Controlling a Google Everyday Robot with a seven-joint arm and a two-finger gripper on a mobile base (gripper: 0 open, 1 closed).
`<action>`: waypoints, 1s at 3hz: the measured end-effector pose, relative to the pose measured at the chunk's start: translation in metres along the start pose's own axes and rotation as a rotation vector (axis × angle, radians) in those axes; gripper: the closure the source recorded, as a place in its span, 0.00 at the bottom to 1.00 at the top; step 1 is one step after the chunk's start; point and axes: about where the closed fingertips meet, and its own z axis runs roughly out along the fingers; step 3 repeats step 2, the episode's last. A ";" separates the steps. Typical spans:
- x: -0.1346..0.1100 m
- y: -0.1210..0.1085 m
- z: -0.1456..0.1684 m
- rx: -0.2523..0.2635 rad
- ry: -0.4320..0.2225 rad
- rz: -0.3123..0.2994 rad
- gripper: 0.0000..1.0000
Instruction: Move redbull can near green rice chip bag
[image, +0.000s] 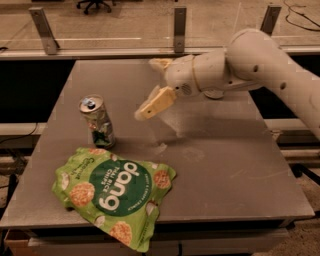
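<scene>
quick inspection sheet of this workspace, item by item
surface: grey table, pale smudges near the middle
job's things: redbull can upright, close behind the green rice chip bag; bag lies flat at front left, overhanging the front edge
clutter: an object at the back right, mostly hidden by the arm
grippers: gripper above the table, right of the can, jaws open, holding nothing
cables: cable on the floor, far right
surroundings: rail posts behind the table, chair base beyond

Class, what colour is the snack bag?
The bag is bright green with a dark green circle, camera view. The tool hovers over the table.
</scene>
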 end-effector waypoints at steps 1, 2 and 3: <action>0.009 -0.056 -0.050 0.162 0.047 -0.044 0.00; 0.007 -0.072 -0.066 0.207 0.054 -0.057 0.00; 0.007 -0.072 -0.066 0.207 0.054 -0.057 0.00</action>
